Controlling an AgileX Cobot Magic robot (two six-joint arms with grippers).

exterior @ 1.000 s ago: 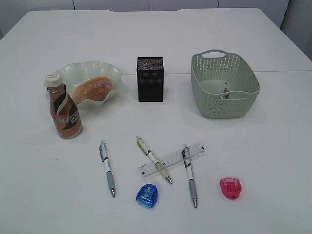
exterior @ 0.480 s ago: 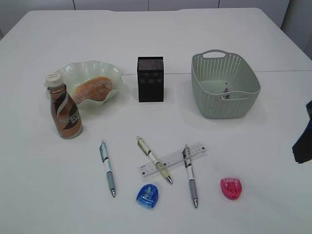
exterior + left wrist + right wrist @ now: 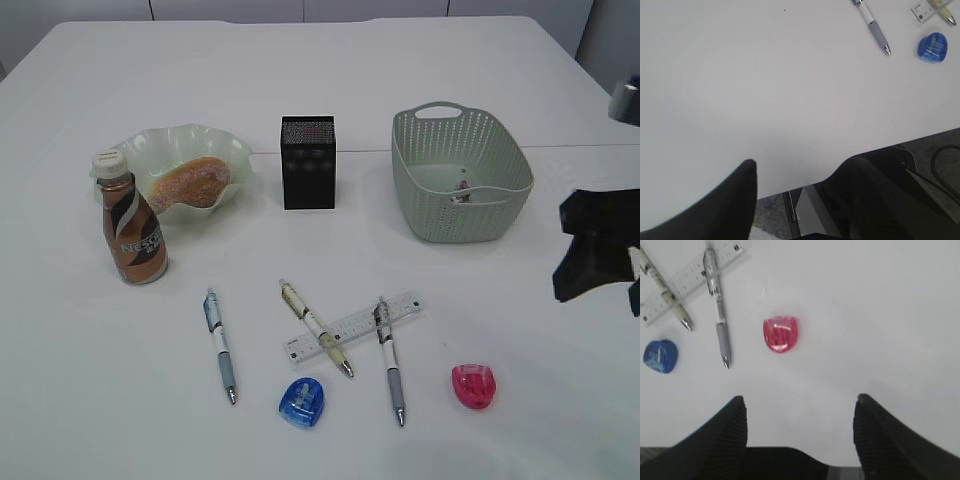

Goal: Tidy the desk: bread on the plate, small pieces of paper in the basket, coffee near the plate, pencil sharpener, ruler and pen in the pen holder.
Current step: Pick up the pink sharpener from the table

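Right gripper [image 3: 799,432], jaws spread wide and empty, now further in over the desk [image 3: 330,60] from the right edge than half a second ago, hovering just short of the red pencil sharpener [image 3: 780,333]: probably the next pick. Left gripper [image 3: 800,200] likewise open, parked off the near edge. Beyond: blue sharpener [image 3: 302,402], three pens, ruler [image 3: 352,327] under two of them, all loose. Pen holder [image 3: 308,162]: contents unseen. Basket [image 3: 460,175] with paper [image 3: 460,192]; plate [image 3: 190,165] holding bread [image 3: 188,183], coffee [image 3: 131,232] beside.
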